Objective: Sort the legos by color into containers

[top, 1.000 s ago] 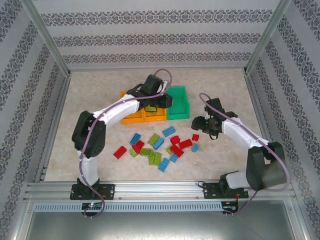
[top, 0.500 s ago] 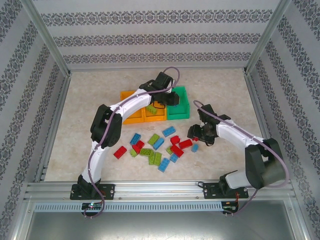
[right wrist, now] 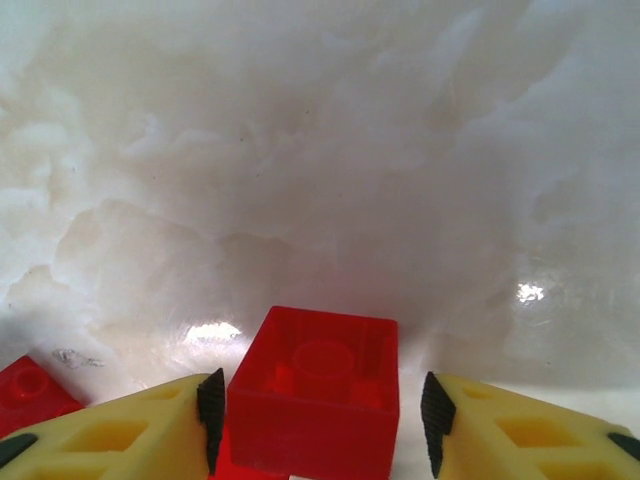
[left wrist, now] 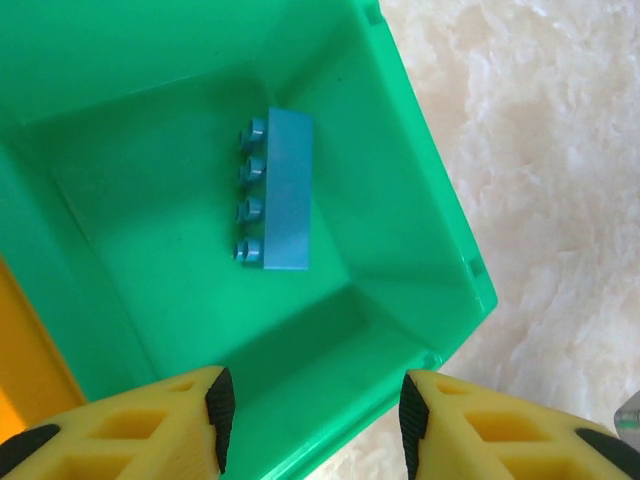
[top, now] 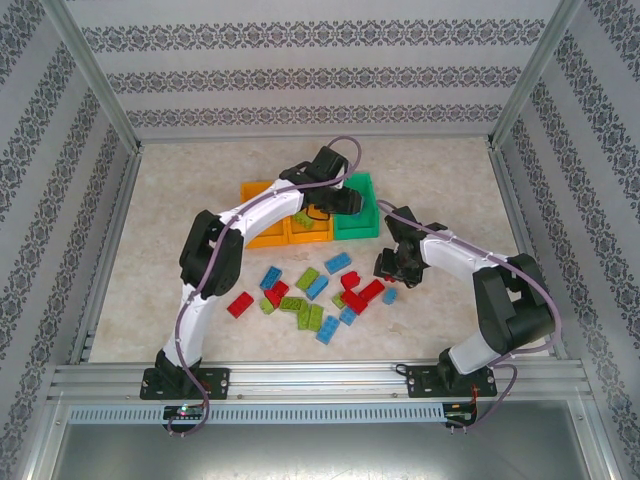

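My left gripper point(left wrist: 312, 425) point(top: 346, 204) hangs open above the green bin point(left wrist: 420, 230) point(top: 368, 224). A blue brick point(left wrist: 280, 190) lies on its side on that bin's floor, clear of the fingers. My right gripper point(right wrist: 320, 425) point(top: 388, 266) is low over the table, open, with its fingers on either side of a small red brick point(right wrist: 318, 395) lying hollow side up. The left pad point(right wrist: 212, 410) is close against the brick; a gap shows at the right pad point(right wrist: 432, 420). Red, blue and lime bricks point(top: 315, 290) are scattered on the table in front of the bins.
Two orange bins point(top: 262, 232) point(top: 312, 234) stand in a row left of the green one; a lime brick point(top: 300, 217) shows in the middle bin. Another red brick point(right wrist: 25, 392) lies just left of my right fingers. Metal frame rails border the table.
My left gripper has moved slightly right, from the green bin's left edge to over the green bin. My right gripper has moved left and down to straddle the small red brick.
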{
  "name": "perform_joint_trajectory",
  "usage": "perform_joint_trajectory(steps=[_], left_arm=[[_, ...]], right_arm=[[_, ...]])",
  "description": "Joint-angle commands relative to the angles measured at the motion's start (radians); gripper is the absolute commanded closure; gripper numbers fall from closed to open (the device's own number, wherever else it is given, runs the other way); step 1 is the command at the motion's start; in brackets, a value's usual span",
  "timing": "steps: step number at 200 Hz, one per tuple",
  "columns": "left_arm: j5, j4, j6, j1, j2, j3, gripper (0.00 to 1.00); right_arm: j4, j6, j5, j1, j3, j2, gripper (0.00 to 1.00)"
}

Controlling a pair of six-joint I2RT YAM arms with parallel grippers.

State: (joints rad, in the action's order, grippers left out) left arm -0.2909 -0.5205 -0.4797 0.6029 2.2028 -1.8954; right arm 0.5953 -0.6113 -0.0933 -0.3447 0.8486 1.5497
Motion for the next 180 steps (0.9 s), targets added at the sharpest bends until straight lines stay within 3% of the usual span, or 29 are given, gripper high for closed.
perform_joint_trajectory(steps=[1, 41, 65, 100, 132, 152, 180], left_arm=[[0.035, 0.004, 0.013, 0.012, -0.083, 0.043, 0.51], [0.090, 0.025, 0.016, 0.010, -0.155, 0.135, 0.51], [0.138, 0.067, -0.016, -0.001, -0.229, 0.226, 0.50], [0.180, 0.237, -0.105, -0.050, -0.421, 0.494, 0.33], [0.309, 0.234, -0.127, -0.109, -0.593, 0.699, 0.22], [0.378, 0.175, -0.148, -0.152, -0.685, 0.802, 0.17], [0.412, 0.093, -0.182, -0.219, -0.809, 0.927, 0.14]], right_arm=[[0.014, 0.008, 0.032, -0.007, 0.027, 0.018, 0.50], [0.015, 0.007, 0.059, -0.020, 0.032, -0.011, 0.67], [0.007, 0.014, 0.086, -0.050, 0.052, -0.056, 0.70], [-0.039, 0.029, 0.076, -0.101, 0.125, -0.114, 0.72], [-0.206, 0.005, -0.113, -0.130, 0.204, -0.078, 0.72], [-0.316, -0.025, -0.257, -0.155, 0.293, 0.026, 0.72], [-0.336, -0.018, -0.329, -0.230, 0.500, 0.203, 0.72]])
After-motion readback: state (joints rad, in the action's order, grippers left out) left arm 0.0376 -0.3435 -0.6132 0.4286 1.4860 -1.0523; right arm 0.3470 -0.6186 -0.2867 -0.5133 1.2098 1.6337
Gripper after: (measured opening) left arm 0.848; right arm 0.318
